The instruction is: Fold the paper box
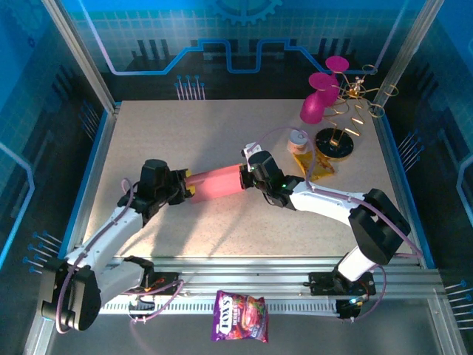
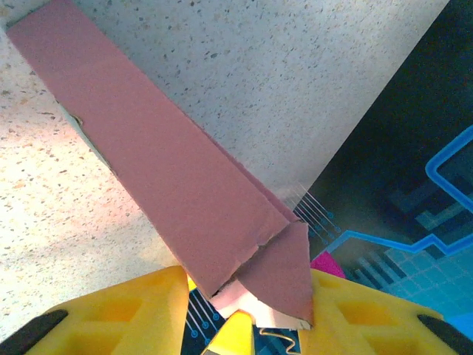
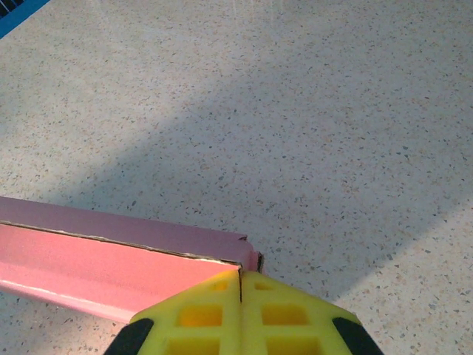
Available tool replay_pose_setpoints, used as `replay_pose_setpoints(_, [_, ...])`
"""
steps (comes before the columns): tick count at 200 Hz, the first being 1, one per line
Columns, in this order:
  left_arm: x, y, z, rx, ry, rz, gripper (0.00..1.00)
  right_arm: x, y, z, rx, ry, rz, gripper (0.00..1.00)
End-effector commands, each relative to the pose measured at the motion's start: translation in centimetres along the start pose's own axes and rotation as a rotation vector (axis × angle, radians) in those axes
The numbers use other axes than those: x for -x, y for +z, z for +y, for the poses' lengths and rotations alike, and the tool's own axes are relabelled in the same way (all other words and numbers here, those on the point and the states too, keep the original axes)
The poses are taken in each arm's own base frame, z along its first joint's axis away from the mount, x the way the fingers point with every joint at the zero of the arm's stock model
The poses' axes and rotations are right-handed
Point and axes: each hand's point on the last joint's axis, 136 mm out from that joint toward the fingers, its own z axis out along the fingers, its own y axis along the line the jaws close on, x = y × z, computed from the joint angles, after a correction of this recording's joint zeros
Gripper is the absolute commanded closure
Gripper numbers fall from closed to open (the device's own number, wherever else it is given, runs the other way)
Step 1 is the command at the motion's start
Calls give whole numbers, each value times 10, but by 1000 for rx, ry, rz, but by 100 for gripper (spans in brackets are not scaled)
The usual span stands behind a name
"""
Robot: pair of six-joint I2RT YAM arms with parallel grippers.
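The paper box [image 1: 216,183] is a long, flat pink box in the middle of the table [image 1: 177,133], lying left to right between both arms. At its left end is my left gripper [image 1: 185,186]. In the left wrist view the box [image 2: 170,170] runs down into my left gripper [image 2: 247,277], and its end flap, with a whitish inner tab, touches only the right-hand yellow finger. My right gripper [image 1: 247,171] is at the right end. In the right wrist view the right gripper [image 3: 240,272] has its fingers pressed together at the corner seam of the box [image 3: 96,259].
At the back right stand magenta plastic cups [image 1: 318,96], a gold wire stand [image 1: 355,100] on a black base [image 1: 335,143], a small white tub [image 1: 298,139] and a yellow triangular piece [image 1: 321,170]. A purple snack bag [image 1: 240,316] lies in front of the rail.
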Motion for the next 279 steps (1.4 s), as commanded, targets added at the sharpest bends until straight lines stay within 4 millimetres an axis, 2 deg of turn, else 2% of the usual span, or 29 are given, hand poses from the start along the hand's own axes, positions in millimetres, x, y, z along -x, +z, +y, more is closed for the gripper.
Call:
replay_pose_setpoints(1, [4, 0, 12, 22, 5, -1, 60, -37, 4, 0, -5, -28, 112, 100])
replay_pose_setpoints(70, [9, 3, 22, 48, 25, -19, 73, -30, -5, 4, 18, 4, 107, 98])
replay_pose_setpoints(105, [10, 5, 31, 74, 26, -20, 75, -23, -14, 5, 33, 47, 104, 86])
replay_pose_setpoints(145, [11, 4, 39, 95, 28, -28, 76, -13, -28, 11, 73, 119, 117, 62])
replay_pose_setpoints(165, [12, 4, 42, 99, 27, -32, 76, -4, -39, 15, 104, 183, 123, 53])
replay_pose_setpoints(203, [14, 5, 44, 104, 26, -37, 78, 9, -59, 22, 161, 354, 167, 41])
replay_pose_setpoints(225, [14, 5, 44, 103, 26, -38, 79, 14, -66, 16, 179, 542, 200, 36])
replay_pose_setpoints(258, [14, 4, 44, 104, 29, -39, 79, 24, -58, 0, 219, 848, 278, 33])
replay_pose_setpoints(279, [14, 4, 44, 103, 31, -39, 80, 31, -49, -1, 265, 992, 324, 33])
